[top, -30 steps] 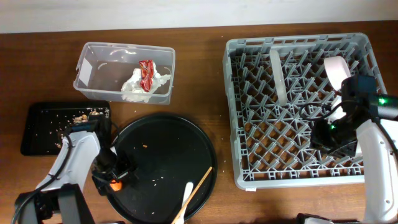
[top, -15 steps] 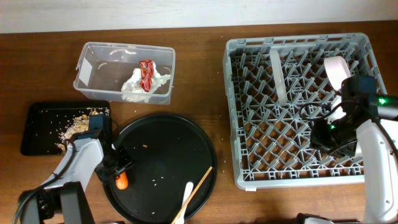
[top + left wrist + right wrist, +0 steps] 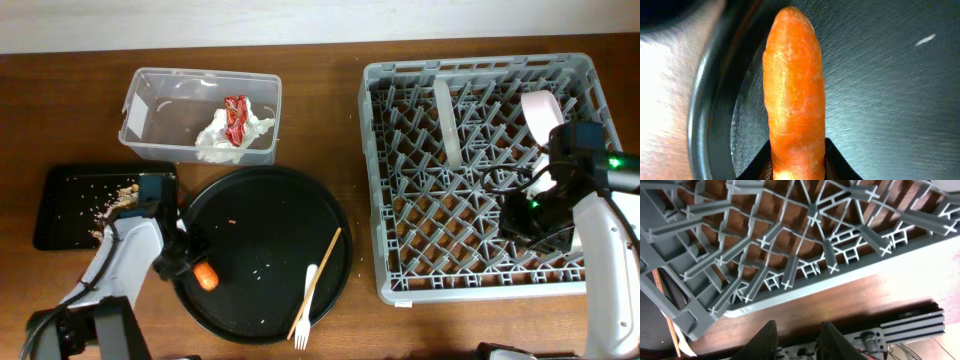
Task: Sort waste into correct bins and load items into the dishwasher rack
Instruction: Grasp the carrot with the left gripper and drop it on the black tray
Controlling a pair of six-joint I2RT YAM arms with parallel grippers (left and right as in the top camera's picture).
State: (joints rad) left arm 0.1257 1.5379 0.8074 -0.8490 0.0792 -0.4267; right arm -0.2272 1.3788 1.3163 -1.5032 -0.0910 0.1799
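My left gripper (image 3: 187, 266) is shut on the small orange carrot (image 3: 206, 276) at the left rim of the large round black tray (image 3: 270, 210). In the left wrist view the carrot (image 3: 792, 95) fills the middle, with the dark jaws pressed on both its sides. The clear tub (image 3: 150, 120) holds white napkins (image 3: 218, 135) and a red wrapper (image 3: 235, 115). Beige crumbs lie in the shallow black tray (image 3: 65, 225). A white fork (image 3: 306, 300) lies on the round tray. In the grey rack (image 3: 390, 180) stand a white plate (image 3: 446, 120) and a pale bowl (image 3: 540, 112). My right gripper (image 3: 535, 215) hangs open and empty over the rack.
A thin wooden stick (image 3: 322, 275) lies beside the fork on the round tray. In the right wrist view the rack's front edge (image 3: 790, 275) and the brown table edge (image 3: 850, 300) lie below the open fingers (image 3: 765, 340).
My left gripper has moved down and closed on the carrot at the round tray's left rim. The round tray and fork shifted slightly. The right arm is unmoved.
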